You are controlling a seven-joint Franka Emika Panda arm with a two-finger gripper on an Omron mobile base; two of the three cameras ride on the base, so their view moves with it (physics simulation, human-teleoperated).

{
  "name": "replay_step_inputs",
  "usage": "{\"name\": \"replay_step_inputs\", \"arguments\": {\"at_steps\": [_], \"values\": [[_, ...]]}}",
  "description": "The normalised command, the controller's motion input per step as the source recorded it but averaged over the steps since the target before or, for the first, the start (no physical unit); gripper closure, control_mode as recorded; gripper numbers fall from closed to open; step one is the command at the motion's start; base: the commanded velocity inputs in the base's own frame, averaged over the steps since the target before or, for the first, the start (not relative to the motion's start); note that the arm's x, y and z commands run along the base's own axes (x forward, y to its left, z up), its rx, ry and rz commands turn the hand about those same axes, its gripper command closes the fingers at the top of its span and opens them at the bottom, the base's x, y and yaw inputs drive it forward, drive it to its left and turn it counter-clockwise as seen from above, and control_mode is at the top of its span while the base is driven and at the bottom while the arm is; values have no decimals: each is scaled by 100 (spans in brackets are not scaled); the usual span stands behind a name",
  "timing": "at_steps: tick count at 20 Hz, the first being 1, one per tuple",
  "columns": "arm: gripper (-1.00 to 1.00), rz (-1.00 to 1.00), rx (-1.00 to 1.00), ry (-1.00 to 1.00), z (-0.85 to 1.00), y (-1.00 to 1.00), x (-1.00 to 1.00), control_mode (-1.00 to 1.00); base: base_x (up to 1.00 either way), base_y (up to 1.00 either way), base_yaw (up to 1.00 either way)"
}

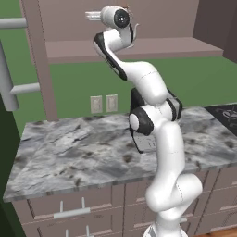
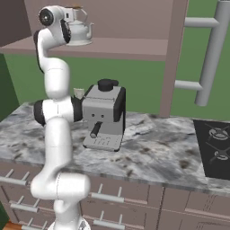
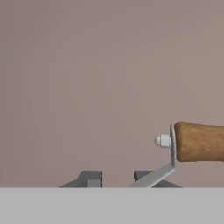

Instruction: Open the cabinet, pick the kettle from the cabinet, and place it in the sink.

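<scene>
**Arm raised into the open cabinet, claw at the kettle's handle**

Landmark for all positions: the coffee machine (image 2: 105,117), which stands on the marble counter (image 2: 157,152).

- Cabinet (image 2: 126,47): open. Its lower shelf runs high above the coffee machine. One door (image 2: 176,54) stands swung out, edge-on, above and to the right of the machine in the right base view, and its long silver bar handle (image 2: 211,49) sits further right again.
- Kettle (image 2: 81,30): upright on the cabinet shelf, above the coffee machine and a little to its left in the right base view. The spout points right.
- Arm: rises just left of the coffee machine in the right base view. It partly covers the machine in the left base view and bends up to shelf height. The hand is level with the top of the kettle.
- Gripper (image 3: 118,177): in the hand view the two dark fingertips (image 3: 92,177) stand fairly close together, against the plain cabinet back wall. The kettle's thin metal handle bracket (image 3: 164,170) crosses at the right-hand tip. The tan wooden grip (image 3: 201,142) lies just above and to the side of that tip.
- Claw state: cannot tell whether the jaws are clamped on the bracket or merely beside it, as the contact point is cut off at the frame edge.
- Stove top (image 2: 215,148): set in the counter, well to the right of the coffee machine.
- Wall outlets (image 1: 104,103): behind the counter, left of the machine in the left base view.
- Base drawers (image 1: 69,213): under the counter, below the machine, closed.
</scene>
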Motion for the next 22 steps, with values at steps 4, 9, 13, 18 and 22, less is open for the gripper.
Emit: {"name": "replay_step_inputs", "arguments": {"at_steps": [4, 9, 13, 18, 22], "values": [[100, 0, 2, 24, 17, 16, -21, -100, 0, 0, 0], [100, -1, 5, 24, 23, 15, -30, -100, 0, 0, 0], [100, -2, 6, 17, 19, 12, -44, -100, 0, 0, 0], [100, -3, 6, 4, 9, 5, -60, -100, 0, 0, 0], [100, -2, 5, -1, -2, 0, -72, -100, 0, 0, 0]]}}
